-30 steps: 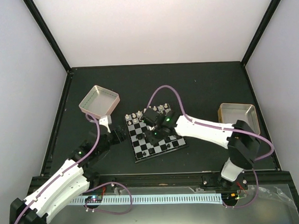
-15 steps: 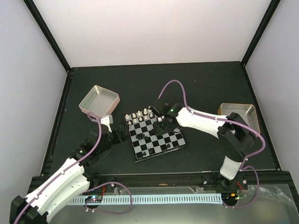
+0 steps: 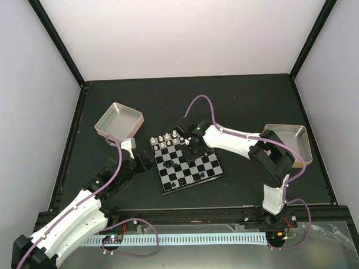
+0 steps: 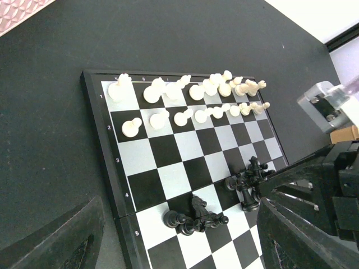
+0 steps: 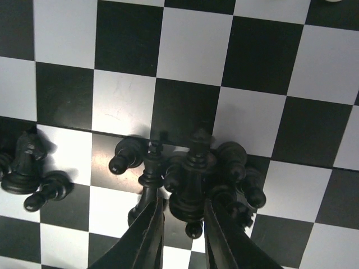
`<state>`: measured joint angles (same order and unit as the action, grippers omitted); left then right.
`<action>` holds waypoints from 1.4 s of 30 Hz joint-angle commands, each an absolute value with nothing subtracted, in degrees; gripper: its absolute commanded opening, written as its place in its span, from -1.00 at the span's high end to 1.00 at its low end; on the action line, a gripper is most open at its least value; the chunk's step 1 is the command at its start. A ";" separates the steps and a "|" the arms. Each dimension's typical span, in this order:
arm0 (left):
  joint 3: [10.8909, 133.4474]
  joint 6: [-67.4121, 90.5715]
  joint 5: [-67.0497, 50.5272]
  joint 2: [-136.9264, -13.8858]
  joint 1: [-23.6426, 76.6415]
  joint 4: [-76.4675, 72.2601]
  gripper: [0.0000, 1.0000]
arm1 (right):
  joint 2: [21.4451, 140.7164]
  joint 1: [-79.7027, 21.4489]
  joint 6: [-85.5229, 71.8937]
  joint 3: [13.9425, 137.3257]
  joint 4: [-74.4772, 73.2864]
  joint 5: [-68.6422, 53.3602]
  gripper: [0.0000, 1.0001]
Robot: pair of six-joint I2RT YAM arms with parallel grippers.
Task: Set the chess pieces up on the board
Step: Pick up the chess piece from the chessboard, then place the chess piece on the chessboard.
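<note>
Nearest, at the lower corners of the left wrist view, the left gripper hangs with its fingers spread wide. It is released and holds nothing, just off the board's left edge in the overhead view.

The board lies on the black table, a little left of centre in the overhead view and slightly turned. On its middle squares the black chess pieces are bunched in two loose groups. A knight with toppled pawns sits near the bottom centre of the left wrist view, and a tighter cluster lies to the right of it.

The right gripper is at that cluster. In the right wrist view its two fingers come up from the bottom edge, set close on either side of the base of a tall black piece that lies on its side. A cross-topped piece lies just to the left, and several pawns lie touching around them. Whether the fingers actually press the tall black piece cannot be told.

Beyond, the white chess pieces stand in two rows along the board's far edge, toward the top of the left wrist view. Farther still in the overhead view, a pink-sided tray sits to the upper left of the board. A tan-sided tray sits well off to the right, partly behind the right arm.
</note>
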<state>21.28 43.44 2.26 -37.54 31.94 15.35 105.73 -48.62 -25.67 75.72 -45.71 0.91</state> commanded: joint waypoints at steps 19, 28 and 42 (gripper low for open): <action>24.35 40.24 3.24 -36.28 31.29 15.12 -0.53 | 112.36 -48.56 -23.51 84.76 -54.88 1.30 0.78; 24.42 39.55 -0.85 -36.25 31.28 13.14 -0.53 | 99.60 -48.57 -21.73 77.01 -45.85 0.70 0.75; 30.06 42.74 -26.72 -38.40 31.19 -2.66 -0.56 | 66.94 -48.60 -5.70 50.73 -6.37 -13.94 0.73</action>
